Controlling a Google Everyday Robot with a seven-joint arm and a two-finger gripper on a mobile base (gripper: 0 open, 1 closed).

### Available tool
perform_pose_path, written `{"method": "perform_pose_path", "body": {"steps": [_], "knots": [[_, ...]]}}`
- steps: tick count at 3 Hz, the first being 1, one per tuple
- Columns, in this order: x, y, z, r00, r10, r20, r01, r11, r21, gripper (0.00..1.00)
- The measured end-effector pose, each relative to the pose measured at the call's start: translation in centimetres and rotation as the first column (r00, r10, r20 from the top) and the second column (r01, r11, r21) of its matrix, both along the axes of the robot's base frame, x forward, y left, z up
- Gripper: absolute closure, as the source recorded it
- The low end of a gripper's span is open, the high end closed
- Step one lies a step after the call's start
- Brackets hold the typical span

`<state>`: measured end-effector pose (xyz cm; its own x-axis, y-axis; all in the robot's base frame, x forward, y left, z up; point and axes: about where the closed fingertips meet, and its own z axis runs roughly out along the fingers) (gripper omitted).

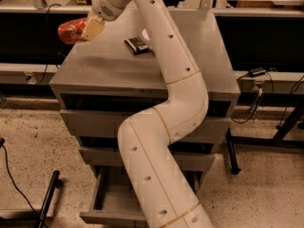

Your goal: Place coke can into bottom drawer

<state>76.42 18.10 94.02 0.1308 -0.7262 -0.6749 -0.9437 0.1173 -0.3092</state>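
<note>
1. speckled floor runs under a grey bench with three drawers in its front; dark shelving crosses the wall behind.
2. a thick white arm rises from the lower edge, bends across the bench front and reaches up to the bench's far left corner.
3. at the arm's end the hand hangs in the air just past that left rear corner, above the level of the bench top.
4. the hand is closed around the can, gripping it.
5. the can lies on its side, roughly level, and juts out to the left of the hand's cream finger; its right end is hidden behind that finger.
6. the can touches nothing but the hand and sits off the bench edge, against the dark background.
7. the bottom drawer is pulled out near the floor, well below the can and to its right; its plain grey inside shows, partly covered by the arm.
8. the two drawers above it are pushed in.
9. a dark packet lies on the bench top, to the right of the hand and just beside the arm.
10. a black cable trails on the floor at left.
</note>
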Motion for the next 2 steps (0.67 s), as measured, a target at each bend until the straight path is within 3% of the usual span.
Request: {"method": "perform_pose_path", "body": {"steps": [1, 2], "knots": [[0.16, -1.31, -0.17, 0.9980, -0.060, 0.019, 0.061, 0.998, -0.033, 1.00], [-0.17, -0.74, -0.55, 0.9927, -0.114, 0.038, 0.114, 0.993, 0.011, 1.00]]}}
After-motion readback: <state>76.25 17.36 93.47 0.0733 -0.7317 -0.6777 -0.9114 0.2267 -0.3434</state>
